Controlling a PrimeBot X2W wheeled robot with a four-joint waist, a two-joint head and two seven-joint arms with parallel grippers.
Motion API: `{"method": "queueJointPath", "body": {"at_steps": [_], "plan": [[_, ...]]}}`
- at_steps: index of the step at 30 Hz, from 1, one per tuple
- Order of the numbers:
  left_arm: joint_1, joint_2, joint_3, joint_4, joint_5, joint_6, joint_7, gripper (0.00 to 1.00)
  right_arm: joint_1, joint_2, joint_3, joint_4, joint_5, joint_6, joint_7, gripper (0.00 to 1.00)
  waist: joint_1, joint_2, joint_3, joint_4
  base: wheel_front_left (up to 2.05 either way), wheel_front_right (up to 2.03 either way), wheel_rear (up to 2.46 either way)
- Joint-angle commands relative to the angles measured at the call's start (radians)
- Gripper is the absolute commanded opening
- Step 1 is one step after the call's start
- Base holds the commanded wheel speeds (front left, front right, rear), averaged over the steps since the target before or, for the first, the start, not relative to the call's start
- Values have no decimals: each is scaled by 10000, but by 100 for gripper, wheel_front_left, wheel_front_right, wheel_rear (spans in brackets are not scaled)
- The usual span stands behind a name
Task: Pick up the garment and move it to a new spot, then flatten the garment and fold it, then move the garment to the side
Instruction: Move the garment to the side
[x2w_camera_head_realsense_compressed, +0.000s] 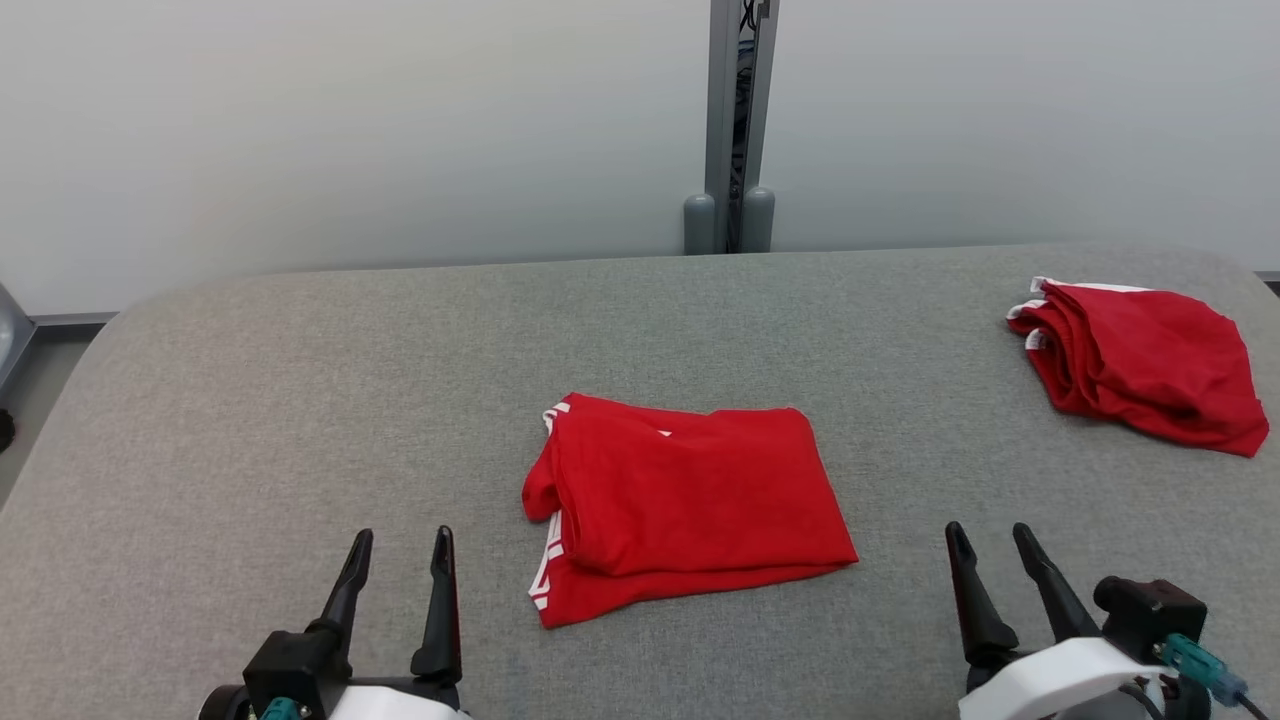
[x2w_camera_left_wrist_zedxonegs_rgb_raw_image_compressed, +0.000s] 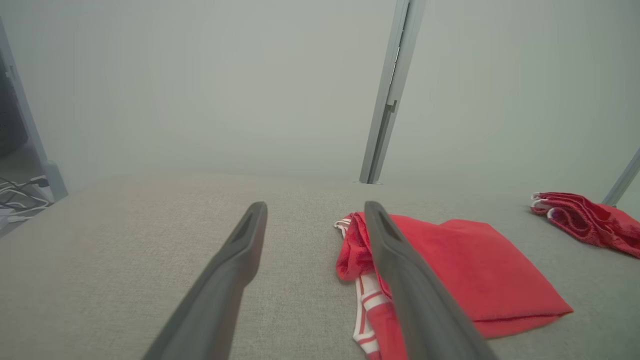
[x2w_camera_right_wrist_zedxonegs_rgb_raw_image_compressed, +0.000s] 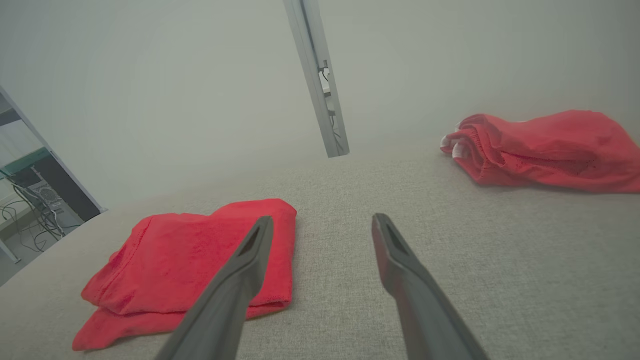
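Note:
A red garment (x2w_camera_head_realsense_compressed: 685, 500) with white striped trim lies folded in a rough rectangle at the middle of the grey table; it shows too as the red garment (x2w_camera_left_wrist_zedxonegs_rgb_raw_image_compressed: 470, 275) in the left wrist view and the red garment (x2w_camera_right_wrist_zedxonegs_rgb_raw_image_compressed: 190, 260) in the right wrist view. My left gripper (x2w_camera_head_realsense_compressed: 402, 542) stands open near the front edge, to the left of it, with nothing between its fingers. My right gripper (x2w_camera_head_realsense_compressed: 990, 532) is open to the right of the garment, also holding nothing. Neither gripper touches the cloth.
A second red garment (x2w_camera_head_realsense_compressed: 1140, 360) lies bunched at the table's far right, seen also as the bunched garment (x2w_camera_right_wrist_zedxonegs_rgb_raw_image_compressed: 545, 147). The grey fabric table (x2w_camera_head_realsense_compressed: 300, 400) has a rounded far-left corner. A grey post (x2w_camera_head_realsense_compressed: 735, 120) stands against the pale wall behind.

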Motion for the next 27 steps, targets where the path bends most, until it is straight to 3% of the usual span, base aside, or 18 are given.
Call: {"method": "queueJointPath", "body": {"at_steps": [1, 11, 19, 27], "plan": [[-176, 38, -47, 19, 86, -75, -35, 100, -512, 74, 180, 713, 729, 1, -56, 100, 0, -1, 86, 96, 0, 0, 0], [-568, 41, -314, 38, 215, -131, -35, 100, -2372, -109, 1588, 3138, 3805, 1, -45, 100, 0, -1, 612, 811, 0, 0, 0], [-921, 37, -440, -59, 320, -186, -35, 100, -4142, -805, 2948, 4828, 5787, 1, 630, 100, 0, -1, 1281, 1591, 0, 0, 0], [-1207, 35, -521, -100, 331, -80, -35, 100, -4825, -1029, 3823, 5391, 6741, 1, 1150, 100, 0, -1, 1802, 1976, 0, 0, 0]]}}
